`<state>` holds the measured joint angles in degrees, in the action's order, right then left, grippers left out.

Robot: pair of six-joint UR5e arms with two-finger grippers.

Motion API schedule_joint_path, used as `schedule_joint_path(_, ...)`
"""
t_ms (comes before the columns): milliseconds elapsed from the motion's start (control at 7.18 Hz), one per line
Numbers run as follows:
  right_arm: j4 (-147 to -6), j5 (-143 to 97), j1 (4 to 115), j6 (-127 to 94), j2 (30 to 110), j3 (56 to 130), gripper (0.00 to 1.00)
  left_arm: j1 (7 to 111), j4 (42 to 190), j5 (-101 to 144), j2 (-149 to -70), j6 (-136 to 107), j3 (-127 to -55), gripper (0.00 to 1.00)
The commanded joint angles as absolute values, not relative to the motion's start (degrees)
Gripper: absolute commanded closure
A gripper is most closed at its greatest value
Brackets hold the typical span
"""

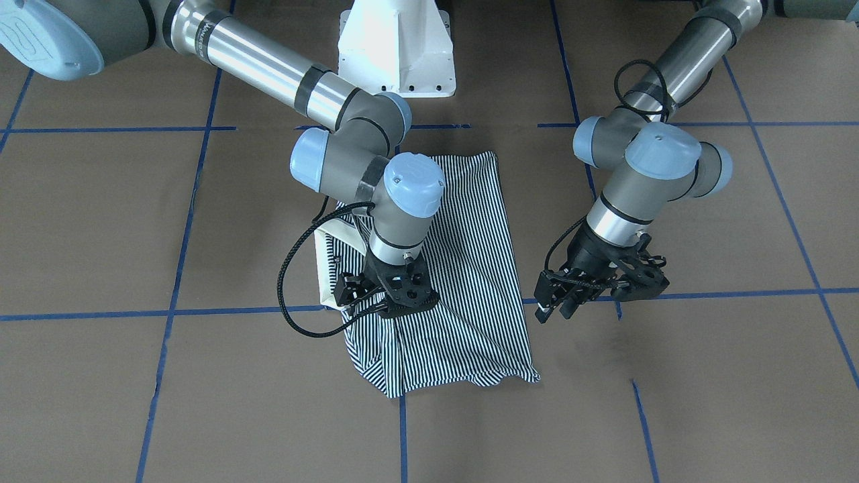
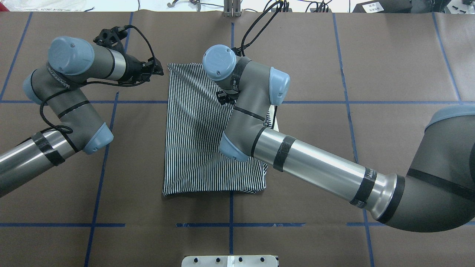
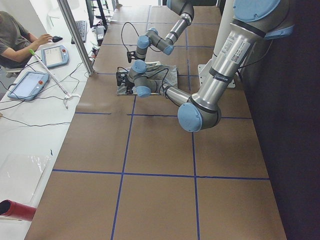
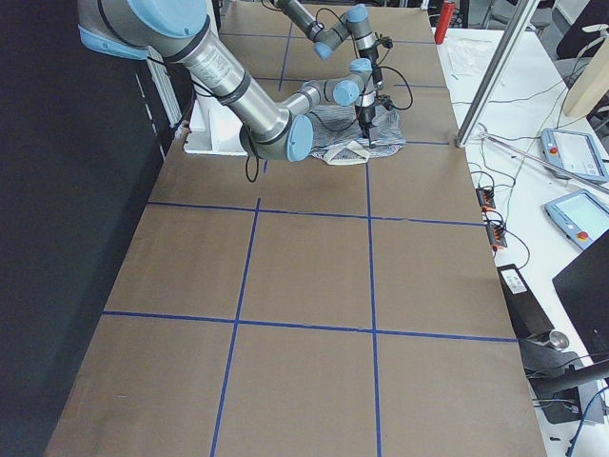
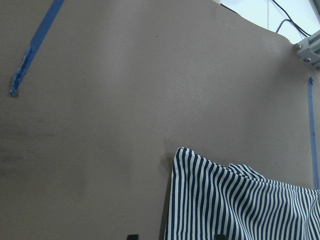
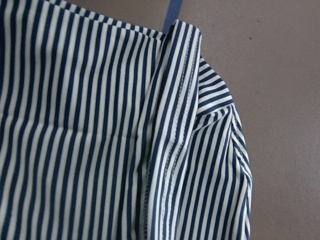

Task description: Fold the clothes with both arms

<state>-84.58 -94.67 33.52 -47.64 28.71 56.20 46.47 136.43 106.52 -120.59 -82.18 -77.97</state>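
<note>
On the brown-papered table (image 1: 671, 402), gridded with blue tape (image 1: 201, 312), the right arm (image 1: 268, 67) reaches over the middle. The left arm (image 1: 684, 60) bends in from the side, so both work the half of the striped polo shirt (image 1: 470, 255) farther from the robot. The shirt lies flat near the table's centre as a rough rectangle with no sleeve sticking out, which suggests another fold comes next.

The right gripper (image 1: 388, 303) points straight down onto the cloth beside the cream collar (image 1: 327, 268), probably to pin or pinch that edge. Its fingers are hidden beneath its body, so it cannot be told whether they are parted or closed. The left gripper (image 1: 556, 310) hovers over bare paper just off the shirt's corner. Its fingers are apart and hold nothing, and it seems lined up to take that corner.

The white pedestal base (image 1: 396, 47) stands just beyond the shirt's other end. At a side bench a person (image 3: 15, 35) sits with control tablets (image 3: 55, 55), well apart from the arms. Nothing blocks either gripper, though the right arm's looping black cable (image 1: 288, 282) hangs near the collar and could snag.
</note>
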Motion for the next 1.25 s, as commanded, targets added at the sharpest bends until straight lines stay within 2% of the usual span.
schedule_joint_path(0,-84.55,-94.66,33.49,-47.55,28.48,55.55,0.00,46.49,136.41,106.52,-120.59,-82.18,-78.05,0.41)
schedule_joint_path(418,-84.46,-94.75,34.45,-44.23,29.52,56.33,0.00,46.49,136.41,106.52,-120.59,-82.18,-78.13,0.41)
schedule_joint_path(697,-84.64,-95.53,36.90,-40.02,36.61,64.12,0.00,46.49,136.32,106.52,-120.59,-82.18,-78.48,0.41)
schedule_joint_path(1115,-84.20,-95.45,38.58,-38.50,38.23,64.25,0.00,46.41,136.32,106.44,-120.67,-82.79,-78.57,0.41)
